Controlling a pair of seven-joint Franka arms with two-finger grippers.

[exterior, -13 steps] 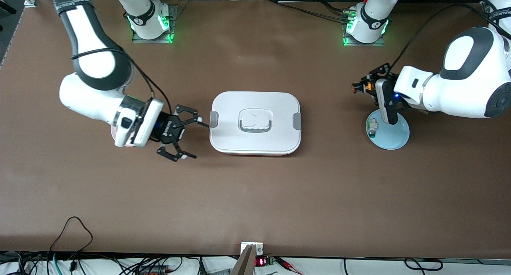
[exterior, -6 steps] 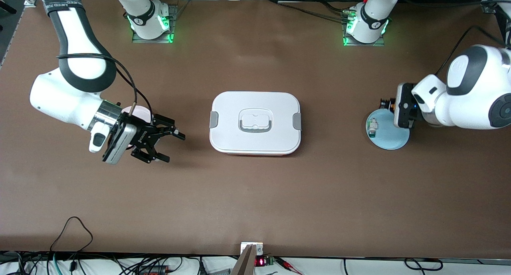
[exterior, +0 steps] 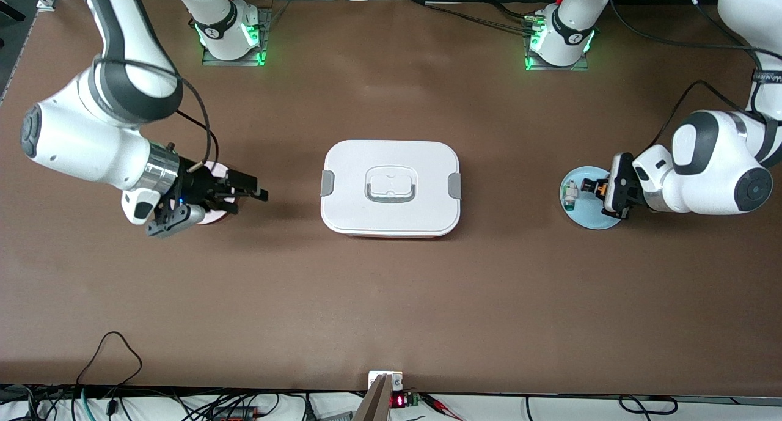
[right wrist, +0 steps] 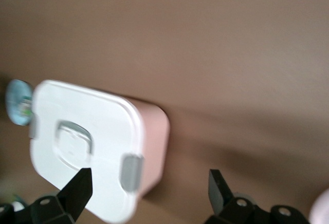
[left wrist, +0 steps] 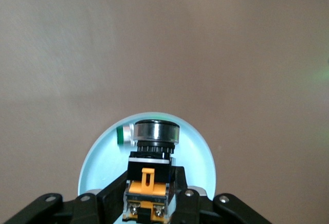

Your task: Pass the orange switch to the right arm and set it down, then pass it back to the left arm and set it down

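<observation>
The orange switch (left wrist: pixel 151 175), black with an orange base and a round cap, is clamped between my left gripper's (left wrist: pixel 150 188) fingers. The left gripper (exterior: pixel 591 190) holds the switch (exterior: pixel 600 190) over a light blue plate (exterior: pixel 589 216) at the left arm's end of the table. The box (exterior: pixel 391 187), white with grey clips and a grey lid handle, sits mid-table. My right gripper (exterior: pixel 247 196) hangs open and empty over a pink plate (exterior: pixel 214 167), pointing at the box (right wrist: pixel 87 142) from a short way off. Its own view shows the right gripper (right wrist: pixel 149 190) with its jaws wide apart.
A small white-and-green component (exterior: pixel 570 195) lies on the blue plate; in the left wrist view this component (left wrist: pixel 125 134) sits beside the switch's cap. Cables (exterior: pixel 110 354) trail along the table edge nearest the front camera. Brown tabletop (exterior: pixel 391 299) surrounds the box.
My right gripper has drawn back from the box's clip to over the pink plate. My left gripper has carried the switch from over bare table to over the blue plate.
</observation>
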